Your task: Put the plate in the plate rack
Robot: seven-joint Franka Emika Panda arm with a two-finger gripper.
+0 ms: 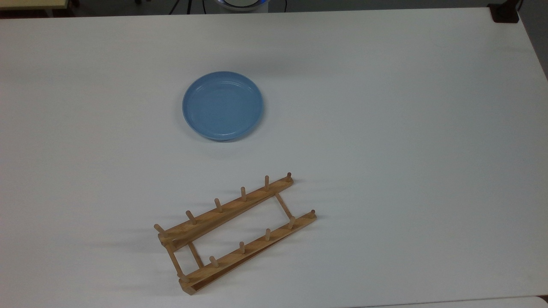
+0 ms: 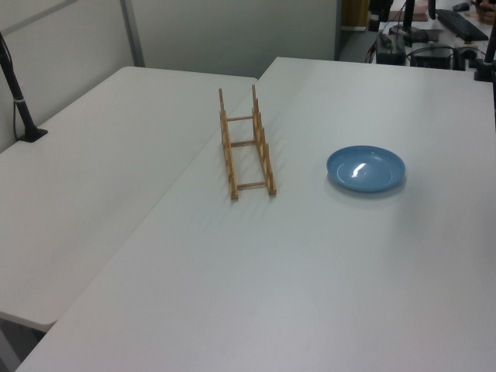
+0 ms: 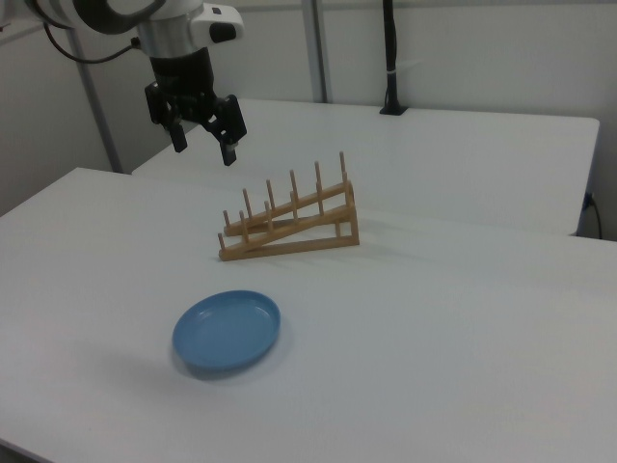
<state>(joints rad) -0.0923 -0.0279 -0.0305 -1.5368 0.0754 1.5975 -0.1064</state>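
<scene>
The light-blue plate (image 1: 222, 105) (image 2: 366, 168) (image 3: 228, 332) lies flat on the white table (image 1: 385, 128), right side up. The wooden plate rack (image 1: 233, 231) (image 2: 246, 144) (image 3: 286, 224) stands apart from it, nothing between its pegs. My gripper (image 3: 204, 149) hangs high in the air at the right view's upper left, well above the table and back from the plate. Its two black fingers (image 3: 230, 149) are spread apart with nothing between them.
A second white table (image 2: 93, 170) adjoins along a seam next to the rack. A black post (image 3: 390, 58) stands on its far side, also seen as a black post (image 2: 19, 101). A dark clamp (image 1: 504, 13) sits at the table's far corner.
</scene>
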